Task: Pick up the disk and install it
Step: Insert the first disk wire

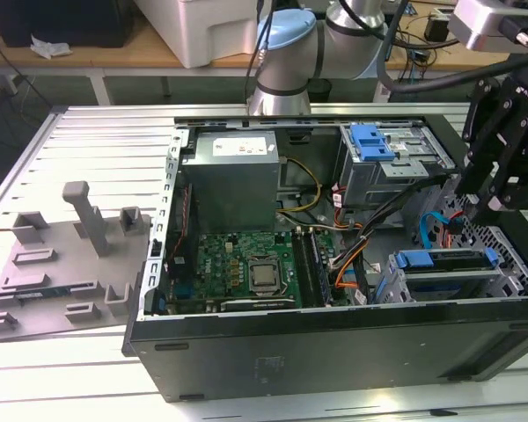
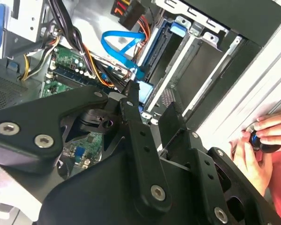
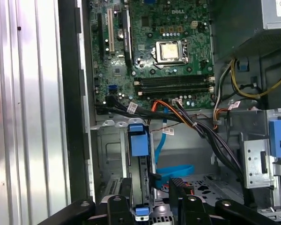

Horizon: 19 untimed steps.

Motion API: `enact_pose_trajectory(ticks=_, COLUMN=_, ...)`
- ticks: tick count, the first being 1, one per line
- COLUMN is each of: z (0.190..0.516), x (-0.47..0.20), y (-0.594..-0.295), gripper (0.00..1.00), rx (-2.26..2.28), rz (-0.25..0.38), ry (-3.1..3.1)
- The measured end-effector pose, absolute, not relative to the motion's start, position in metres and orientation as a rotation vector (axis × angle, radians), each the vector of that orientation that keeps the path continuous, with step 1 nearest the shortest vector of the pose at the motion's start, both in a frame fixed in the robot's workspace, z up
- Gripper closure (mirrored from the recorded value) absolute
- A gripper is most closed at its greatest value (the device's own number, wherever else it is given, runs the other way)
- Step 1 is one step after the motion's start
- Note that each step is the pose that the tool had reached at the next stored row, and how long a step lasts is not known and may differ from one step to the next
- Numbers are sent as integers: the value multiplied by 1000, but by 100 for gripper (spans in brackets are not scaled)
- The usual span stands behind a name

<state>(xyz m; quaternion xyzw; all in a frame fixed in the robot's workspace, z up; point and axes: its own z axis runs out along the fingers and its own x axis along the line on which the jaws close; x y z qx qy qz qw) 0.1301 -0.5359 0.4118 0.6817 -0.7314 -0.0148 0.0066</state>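
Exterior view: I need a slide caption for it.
Gripper poised above the blue-railed disk in the drive cage of an open computer case.

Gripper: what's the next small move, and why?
Probably a short, straight lift. The disk already stands in its bay, the gripper is part open above and clear of it, and cables run close beside, so moving sideways could snag them.
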Motion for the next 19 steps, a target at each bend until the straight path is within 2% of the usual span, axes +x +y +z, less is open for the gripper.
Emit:
enact_pose_trajectory(ticks=7, z=411, x=138, y=-528, gripper=56, rx=2110, rz=-40, ry=-2305)
enact_pose_trajectory(ticks=13, z=411, x=143, y=-521, gripper=56, rx=2072, rz=44, ry=-2269)
enact_pose_trajectory(ticks=19, z=411, x=145, y=-510, gripper=56, rx=2054, rz=81, ry=-2255)
